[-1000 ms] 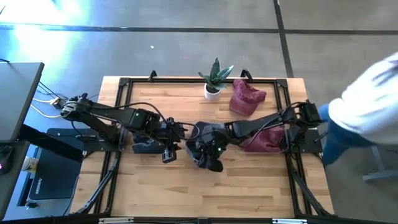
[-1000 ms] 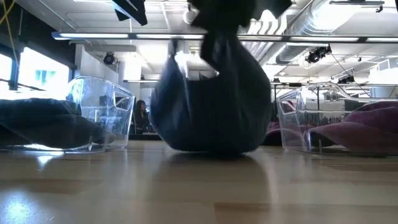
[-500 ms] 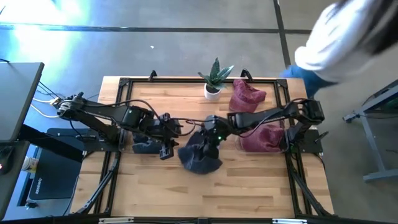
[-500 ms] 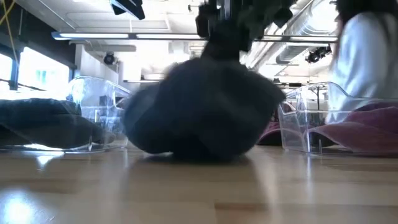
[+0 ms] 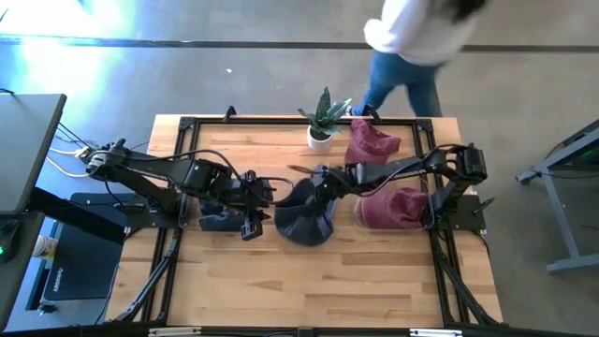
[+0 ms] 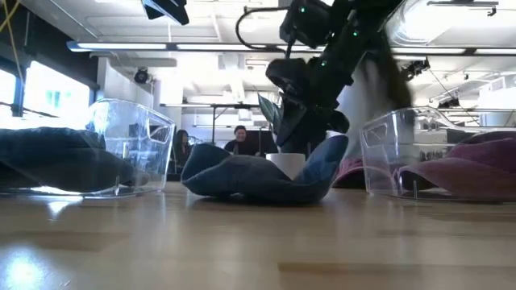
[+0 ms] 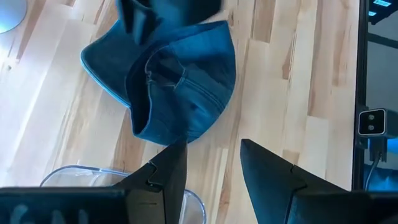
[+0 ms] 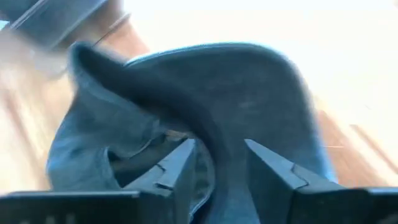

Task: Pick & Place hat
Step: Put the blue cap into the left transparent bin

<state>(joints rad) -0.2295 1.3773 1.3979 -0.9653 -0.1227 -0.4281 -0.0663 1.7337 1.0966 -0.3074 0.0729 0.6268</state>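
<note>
A dark blue hat (image 5: 304, 223) lies spread on the middle of the wooden table (image 5: 374, 281), crown side down, one edge curled up (image 6: 332, 151). My right gripper (image 5: 321, 192) is open just above the hat's far part, slanting down; in the right wrist view its fingers stand on either side of the hat's raised rim (image 8: 208, 146). My left gripper (image 5: 251, 227) hovers open to the left of the hat (image 7: 180, 87), with nothing between its fingers (image 7: 211, 168). My right gripper's open fingers (image 8: 180, 171) straddle the hat's raised rim (image 8: 208, 146), coming at it from above and from the table's right. Whether they touch the cloth I cannot tell. The hat rests on the table by itself.
A clear bin (image 5: 217, 222) with a dark hat stands at the left, and a clear bin (image 5: 398, 211) with maroon hats at the right. Another maroon hat (image 5: 370, 145) and a potted plant (image 5: 323, 120) sit near the far edge. A person (image 5: 412, 37) walks behind the table.
My right gripper has gone down and toward the far edge, turned about, and opened. The hat, which hung bunched below it, now lies spread on the table. The person has walked along the far side toward the left.
</note>
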